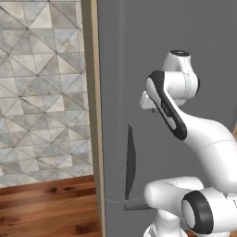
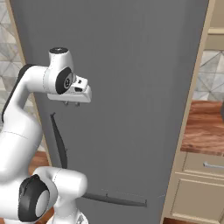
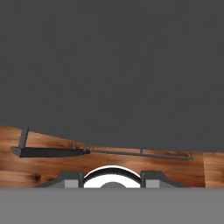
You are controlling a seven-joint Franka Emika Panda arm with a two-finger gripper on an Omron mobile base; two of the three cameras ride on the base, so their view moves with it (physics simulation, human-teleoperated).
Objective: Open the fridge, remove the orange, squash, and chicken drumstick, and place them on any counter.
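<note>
The fridge (image 2: 131, 87) stands right in front of me, its grey door shut, so the orange, squash and drumstick must be behind it, out of my sight. My claw (image 2: 72, 103) hangs in front of the door's upper left part, pointing downward, above the top of the long dark handle (image 2: 59, 142) and apart from it. It holds nothing; in the hand view the tips stand apart, so I can tell that the jaws are open.

The vertical handle bows slightly away from the door near its left edge in the right base view; a second dark bar (image 2: 116, 200) runs across the door lower down. In the hand view I look down the door face to the wooden floor (image 3: 43, 168).

I judge the handle stiff, smooth and narrow enough to fit between my fingers. The door will likely be heavy and swing on a hinge, so I would take hold around the handle's middle, where it stands furthest off the door, and pull along an arc rather than straight back, lest the bar slip out.
</note>
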